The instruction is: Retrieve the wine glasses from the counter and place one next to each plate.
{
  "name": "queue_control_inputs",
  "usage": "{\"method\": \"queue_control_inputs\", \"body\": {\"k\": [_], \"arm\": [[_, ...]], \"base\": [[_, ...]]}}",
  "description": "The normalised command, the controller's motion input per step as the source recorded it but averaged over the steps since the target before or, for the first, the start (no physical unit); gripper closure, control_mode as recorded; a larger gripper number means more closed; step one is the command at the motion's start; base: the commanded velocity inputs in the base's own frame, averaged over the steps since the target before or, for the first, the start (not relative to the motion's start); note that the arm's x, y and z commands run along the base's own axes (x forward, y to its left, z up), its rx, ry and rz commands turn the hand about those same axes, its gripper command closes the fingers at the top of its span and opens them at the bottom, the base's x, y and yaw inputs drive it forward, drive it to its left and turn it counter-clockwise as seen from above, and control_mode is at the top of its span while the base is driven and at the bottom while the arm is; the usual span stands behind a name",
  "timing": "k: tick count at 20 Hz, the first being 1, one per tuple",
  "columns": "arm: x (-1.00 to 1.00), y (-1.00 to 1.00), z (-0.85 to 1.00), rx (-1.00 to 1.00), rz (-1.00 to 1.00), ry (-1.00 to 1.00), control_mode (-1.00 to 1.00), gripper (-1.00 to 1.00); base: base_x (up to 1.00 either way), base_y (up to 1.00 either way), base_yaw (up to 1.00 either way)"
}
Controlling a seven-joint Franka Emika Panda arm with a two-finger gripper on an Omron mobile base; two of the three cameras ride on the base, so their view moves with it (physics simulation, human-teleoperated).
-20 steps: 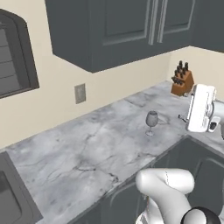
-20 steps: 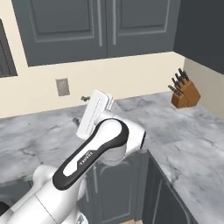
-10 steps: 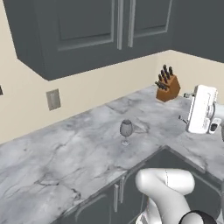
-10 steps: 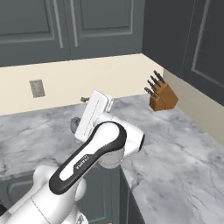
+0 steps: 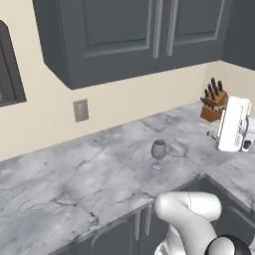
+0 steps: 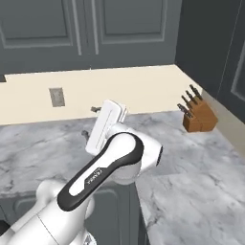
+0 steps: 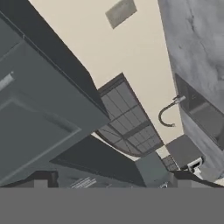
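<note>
Left base view shows one wine glass (image 5: 158, 153) standing upright on the grey-veined marble surface (image 5: 74, 184), out in the open and well apart from everything else on it. Its foot rests flat on the stone, roughly midway between the back wall and the front edge. A wooden knife block (image 5: 213, 103) sits far off toward the corner, against the cream wall, and a wall outlet (image 5: 80, 110) is set into that wall above the marble. Dark grey upper cabinets (image 5: 129, 35) hang overhead.

The claw (image 5: 215, 135) is raised at the right side of this view, above the marble and clear of the glass, carrying nothing; its fingers stand spread wide. From the right base view the claw (image 6: 88, 122) points toward the back wall, with the white arm (image 6: 107, 167) bent in front of it and hiding the glass.

Hand view looks along the wall at a rolled angle, taking in a curved faucet (image 7: 168, 111) over the sink (image 7: 199, 111) and a paned window (image 7: 127, 120).
</note>
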Motion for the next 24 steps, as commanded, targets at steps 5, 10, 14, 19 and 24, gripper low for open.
{"method": "queue_control_inputs", "body": {"k": [5,10,14,19,24], "arm": [[0.0,0.0,0.0,0.0,0.0,0.0,1.0,-1.0],[0.0,0.0,0.0,0.0,0.0,0.05,-1.0,-1.0],[0.0,0.0,-0.12,0.0,0.0,0.38,-1.0,-1.0],[0.27,-0.05,-0.58,0.0,0.01,0.36,-1.0,-1.0],[0.52,-0.44,-0.82,0.15,0.1,0.41,-1.0,-1.0]], "base": [[0.3,0.0,0.56],[0.18,0.0,0.07],[0.0,0.0,0.0],[0.0,0.0,0.0],[0.0,0.0,0.0]]}}
